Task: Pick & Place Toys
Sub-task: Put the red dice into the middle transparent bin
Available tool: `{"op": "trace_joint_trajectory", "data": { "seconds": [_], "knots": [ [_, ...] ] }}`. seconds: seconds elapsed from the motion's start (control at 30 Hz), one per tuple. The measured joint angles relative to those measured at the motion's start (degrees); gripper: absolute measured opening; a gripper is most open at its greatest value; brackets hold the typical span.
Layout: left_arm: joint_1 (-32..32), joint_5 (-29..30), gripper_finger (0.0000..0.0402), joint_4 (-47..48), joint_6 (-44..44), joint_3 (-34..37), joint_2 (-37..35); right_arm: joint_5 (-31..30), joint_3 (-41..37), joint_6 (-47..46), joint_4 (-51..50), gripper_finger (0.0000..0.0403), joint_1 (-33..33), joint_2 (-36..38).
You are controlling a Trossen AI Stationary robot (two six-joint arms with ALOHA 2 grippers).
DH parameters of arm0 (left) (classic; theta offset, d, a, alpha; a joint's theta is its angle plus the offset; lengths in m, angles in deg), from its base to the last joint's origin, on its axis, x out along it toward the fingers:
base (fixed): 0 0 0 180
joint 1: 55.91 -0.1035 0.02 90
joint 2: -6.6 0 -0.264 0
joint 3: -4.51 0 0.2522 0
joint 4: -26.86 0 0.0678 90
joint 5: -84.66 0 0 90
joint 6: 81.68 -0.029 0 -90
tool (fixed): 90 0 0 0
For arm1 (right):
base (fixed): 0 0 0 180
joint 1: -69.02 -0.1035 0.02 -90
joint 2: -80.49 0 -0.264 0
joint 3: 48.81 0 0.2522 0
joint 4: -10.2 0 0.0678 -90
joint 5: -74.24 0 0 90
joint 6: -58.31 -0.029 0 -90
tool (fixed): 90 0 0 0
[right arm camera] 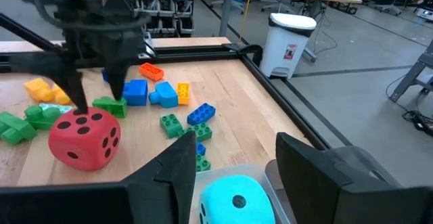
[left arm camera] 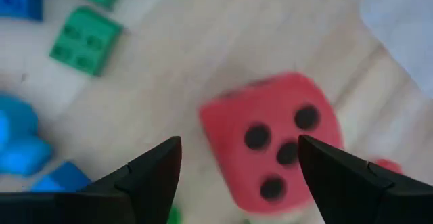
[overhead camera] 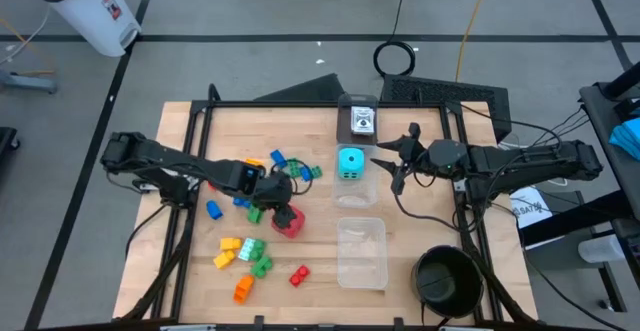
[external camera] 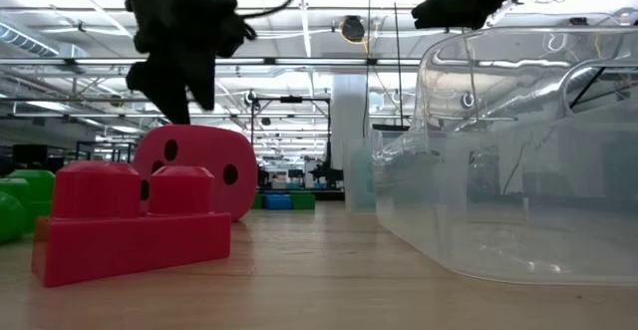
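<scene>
A red die (overhead camera: 288, 221) with black pips sits on the wooden table, one face down. My left gripper (left arm camera: 240, 146) points steeply down right over it, open, with one finger above the die (left arm camera: 270, 143) and the other off to its side. I cannot tell whether a fingertip touches it. The right wrist view shows those fingers (right arm camera: 76, 94) just at the die's top (right arm camera: 84, 137). Loose bricks lie around: blue, green and orange (overhead camera: 285, 164), and yellow, green and orange (overhead camera: 245, 256). A cyan die (overhead camera: 350, 161) sits in a clear box. My right gripper (overhead camera: 393, 161) hovers open beside it, holding nothing.
Three clear boxes stand in a row down the table's middle: the far one (overhead camera: 342, 121) holds a card, the middle one (overhead camera: 358, 196) the cyan die, and a third (overhead camera: 362, 256) is near the front. A black bowl (overhead camera: 447, 276) is at the near right, and a red brick (overhead camera: 299, 275) near the front.
</scene>
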Motion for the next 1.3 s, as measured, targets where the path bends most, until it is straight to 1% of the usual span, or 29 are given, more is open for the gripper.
{"op": "trace_joint_trajectory", "data": {
  "seconds": [0.07, 0.23, 0.3, 0.37, 0.43, 0.47, 0.57, 0.67, 0.73, 0.83, 0.87, 0.97, 1.13, 1.3],
  "knots": [
    [-0.05, -1.71, 0.0296, -5.21, 0.18, 2.12, -1.98, 0.01, 0.00, 0.25, -0.19, 0.0171, 0.00, -0.02],
    [-1.18, -3.91, 0.0296, -12.33, 3.06, 8.67, -4.02, 0.03, 0.00, 0.47, -0.15, 0.0171, 0.00, -0.01],
    [-1.58, -6.89, 0.0296, -18.45, 3.58, 11.18, -4.17, 0.03, 0.00, 0.48, -0.15, 0.0171, 0.00, -0.02],
    [-1.68, -10.23, 0.0296, -24.91, 2.20, 13.39, -4.11, 0.03, 0.00, 0.48, -0.15, 0.0171, 0.00, -0.02],
    [-1.43, -12.31, 0.0296, -30.45, 1.54, 14.78, -3.56, 0.03, 0.00, 0.46, -0.15, 0.0171, 0.00, -0.02],
    [-1.41, -12.21, 0.0296, -31.03, 1.27, 15.02, -3.35, 0.05, 0.00, 0.46, -0.12, 0.0171, 0.00, -0.02],
    [-1.47, -10.62, 0.0296, -28.49, -1.34, 15.34, -3.29, 0.04, 0.00, 0.46, -0.12, 0.0171, 0.00, 0.00],
    [-1.48, -10.41, 0.0296, -28.11, -2.49, 15.27, -3.29, 0.04, 0.00, 0.46, 0.10, 0.0171, 0.00, 0.00],
    [-1.53, -12.05, 0.0296, -27.35, -1.83, 15.27, -3.31, 0.05, 0.00, 0.46, 0.31, 0.0171, 0.00, 0.00],
    [-2.51, -17.53, 0.0296, -26.64, -1.41, 15.25, -3.02, 0.05, 0.00, 0.46, 0.31, 0.0171, 0.00, 0.00],
    [-2.97, -18.56, 0.0296, -26.49, -1.43, 15.25, -2.71, 0.04, 0.00, 0.46, 0.32, 0.0171, 0.00, 0.00],
    [-3.74, -18.29, 0.0300, -26.10, -1.94, 15.25, -2.59, 0.03, 0.00, 0.45, 0.33, 0.0171, 0.00, 0.00],
    [-4.71, -18.12, 0.0328, -25.24, -4.05, 15.21, -2.59, 0.05, 0.00, 0.25, 0.36, 0.0171, 0.00, 0.00],
    [-3.48, -18.13, 0.0354, -28.18, -6.60, 15.21, -2.59, 0.01, 0.00, 0.24, 0.36, 0.0171, 0.00, 0.00]
  ]
}}
